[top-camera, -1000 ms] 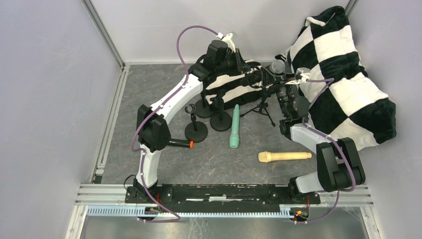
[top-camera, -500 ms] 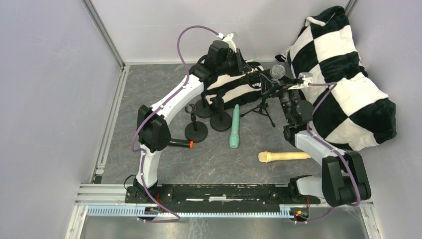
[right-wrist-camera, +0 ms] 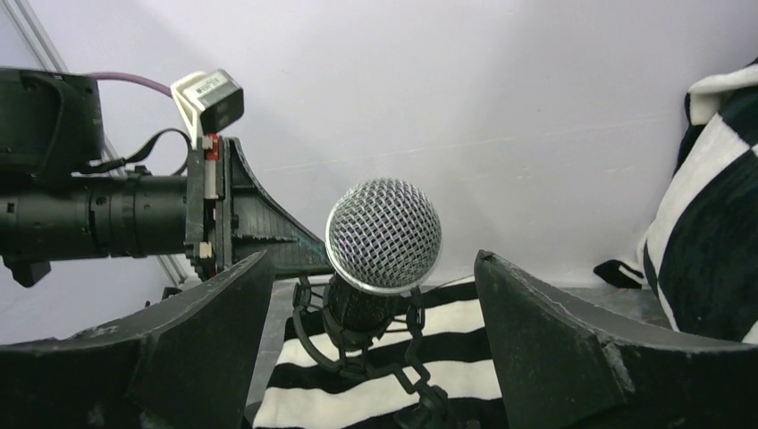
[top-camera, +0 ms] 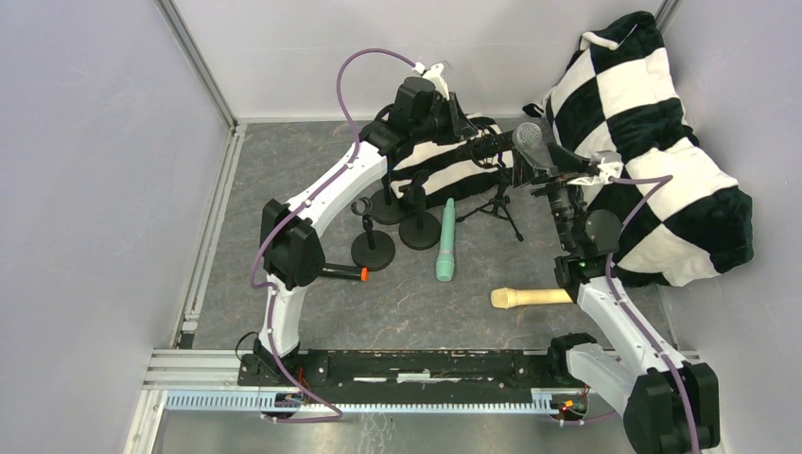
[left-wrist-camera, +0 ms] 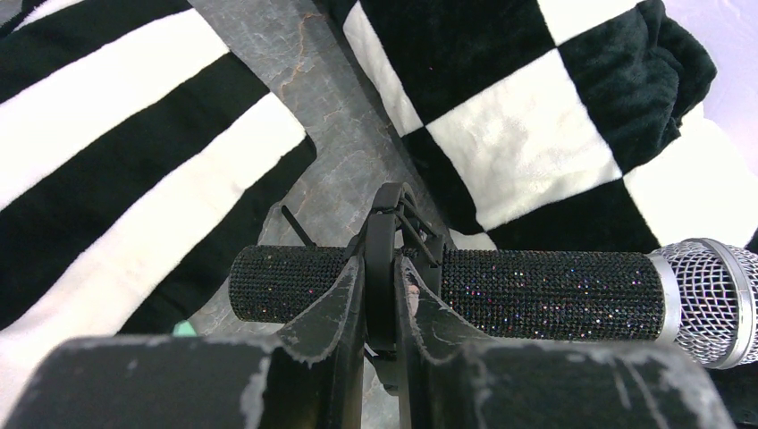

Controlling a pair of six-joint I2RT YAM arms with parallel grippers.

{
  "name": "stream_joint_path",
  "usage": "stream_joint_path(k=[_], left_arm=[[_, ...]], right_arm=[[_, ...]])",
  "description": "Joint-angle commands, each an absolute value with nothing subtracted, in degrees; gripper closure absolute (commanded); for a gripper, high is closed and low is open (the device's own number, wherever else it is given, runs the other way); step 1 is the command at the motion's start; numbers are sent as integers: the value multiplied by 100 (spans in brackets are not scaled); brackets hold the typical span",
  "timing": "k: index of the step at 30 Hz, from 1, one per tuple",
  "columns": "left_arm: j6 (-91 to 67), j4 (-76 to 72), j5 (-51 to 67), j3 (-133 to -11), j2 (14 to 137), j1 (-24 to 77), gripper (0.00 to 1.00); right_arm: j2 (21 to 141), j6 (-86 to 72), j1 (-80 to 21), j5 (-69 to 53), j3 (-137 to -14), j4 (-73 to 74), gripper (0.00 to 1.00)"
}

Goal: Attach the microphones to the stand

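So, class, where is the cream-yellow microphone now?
In the top view, the cream-yellow microphone lies flat on the table, to the right of the green microphone.

My two fingers (right-wrist-camera: 206, 340) stand wide apart, one dark wedge in each lower corner, and nothing touches either. Between them, clear of both, the black microphone with the silver mesh head (right-wrist-camera: 384, 234) points its round grille straight at me. Its dark body sits below in a black wire clip (right-wrist-camera: 357, 344). From the left of the picture the left arm's fingers (right-wrist-camera: 259, 223) reach in level, their tip ending just beside the clip, behind the grille. A white camera block (right-wrist-camera: 212, 98) and a purple cable (right-wrist-camera: 125, 80) sit above them. Striped black-and-white cloth (right-wrist-camera: 465, 357) lies beneath, a checked blanket (right-wrist-camera: 706, 206) shows at the right edge, and a pale wall (right-wrist-camera: 501, 107) stands behind.
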State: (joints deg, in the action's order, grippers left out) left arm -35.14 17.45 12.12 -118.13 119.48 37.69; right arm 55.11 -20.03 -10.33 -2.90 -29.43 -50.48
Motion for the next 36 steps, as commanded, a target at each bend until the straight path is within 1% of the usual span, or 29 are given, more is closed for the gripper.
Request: stream_joint_path(k=[1, 7, 10, 13, 20, 28, 33, 36], left_arm=[[-3355, 1802, 1134, -11867, 11828, 3762, 98], [-3357, 1802, 1125, -11839, 11828, 3762, 98], [-3357, 1802, 1132, -11830, 11830, 3762, 98], [-3350, 1796, 1134, -11821, 11834, 3762, 98], [-3322, 1793, 1145, -11821, 11834, 3762, 98], [-3321, 1778, 1198, -11837, 11858, 3762, 98], [-3349, 1766, 1262, -11855, 11876, 3770, 98], [-3357, 1766, 1288, -11864, 11875, 3775, 98]], right_arm=[[5295, -1884, -999, -163, -3575, -4201, 12], [5565, -2240, -956, 246, -4479, -3240, 19], [5773, -2723, -831, 205, -4722, -3143, 22], [5976, -3037, -767, 192, -4904, -3059, 23], [6177, -3395, -692, 430, -4859, -3063, 28], [6533, -3566, -665, 308, -4628, -3407, 29], [6946, -3613, -662, 13, -4597, -3731, 31], [7204, -3617, -663, -391, -4610, -3811, 33]])
